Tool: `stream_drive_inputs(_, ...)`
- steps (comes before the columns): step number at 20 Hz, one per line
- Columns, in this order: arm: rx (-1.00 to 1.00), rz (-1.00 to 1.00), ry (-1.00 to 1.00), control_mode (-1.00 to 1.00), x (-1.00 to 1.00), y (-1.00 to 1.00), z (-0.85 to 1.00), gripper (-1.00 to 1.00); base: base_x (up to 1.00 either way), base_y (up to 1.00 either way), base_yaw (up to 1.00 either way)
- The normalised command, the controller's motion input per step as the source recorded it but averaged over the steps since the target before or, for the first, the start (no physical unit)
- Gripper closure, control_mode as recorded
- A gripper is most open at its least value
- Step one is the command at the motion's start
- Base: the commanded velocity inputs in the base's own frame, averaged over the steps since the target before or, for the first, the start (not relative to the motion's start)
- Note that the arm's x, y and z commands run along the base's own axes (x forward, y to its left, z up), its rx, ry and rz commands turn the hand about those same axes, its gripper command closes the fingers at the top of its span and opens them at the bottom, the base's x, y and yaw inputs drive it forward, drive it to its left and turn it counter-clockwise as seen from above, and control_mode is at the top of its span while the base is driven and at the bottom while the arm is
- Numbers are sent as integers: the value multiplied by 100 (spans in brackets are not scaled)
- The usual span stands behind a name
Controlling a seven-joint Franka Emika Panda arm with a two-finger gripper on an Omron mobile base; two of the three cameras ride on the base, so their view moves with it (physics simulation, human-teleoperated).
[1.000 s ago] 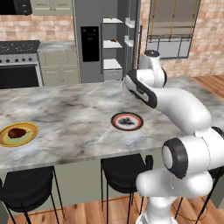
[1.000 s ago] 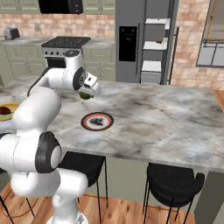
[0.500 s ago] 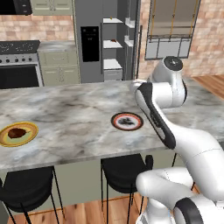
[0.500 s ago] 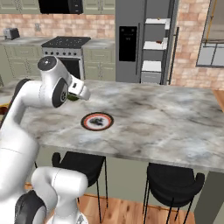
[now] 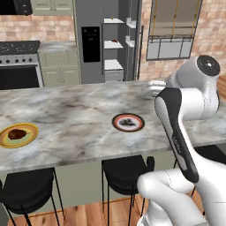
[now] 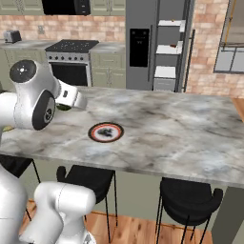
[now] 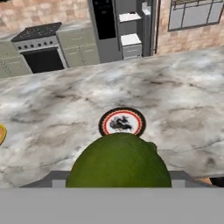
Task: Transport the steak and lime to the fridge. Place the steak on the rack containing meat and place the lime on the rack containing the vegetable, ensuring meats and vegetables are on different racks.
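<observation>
Green lime (image 7: 119, 161), round, no clear long axis, held short of red-rimmed plate (image 7: 122, 122).

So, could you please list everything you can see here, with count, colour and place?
lime: one, dark green, close in front of the hand camera, held above the counter
steak: one, dark reddish-brown, on the yellow-rimmed plate
yellow-rimmed plate: one, at the counter's left end in the left base view
red-rimmed plate: one, dark centre, mid-counter
counter: one, grey marble island
stools: at least three, black, under the counter's near edge
fridge: one, dark grey, door open on white shelves, behind the counter
oven: one, black, left of the fridge
window: one, in the brick wall, right of the fridge
arm: one, white with dark joints
gripper: one, fingers hidden, apparently carrying the lime
</observation>
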Motion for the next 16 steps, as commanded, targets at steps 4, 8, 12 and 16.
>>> stream_drive_inputs(4, -4, 10, -29, -100, -100, 0, 74, 100, 0, 0, 0)
stream_drive_inputs(8, -1, 7, -17, 100, -75, 0, 54, 100, -25, 0, 2)
stream_drive_inputs(12, 0, 0, 0, 100, 0, 0, 0, 100, -100, 23, 5)
stream_drive_inputs(16, 0, 0, 0, 100, 0, 0, 0, 100, -83, 84, 0)
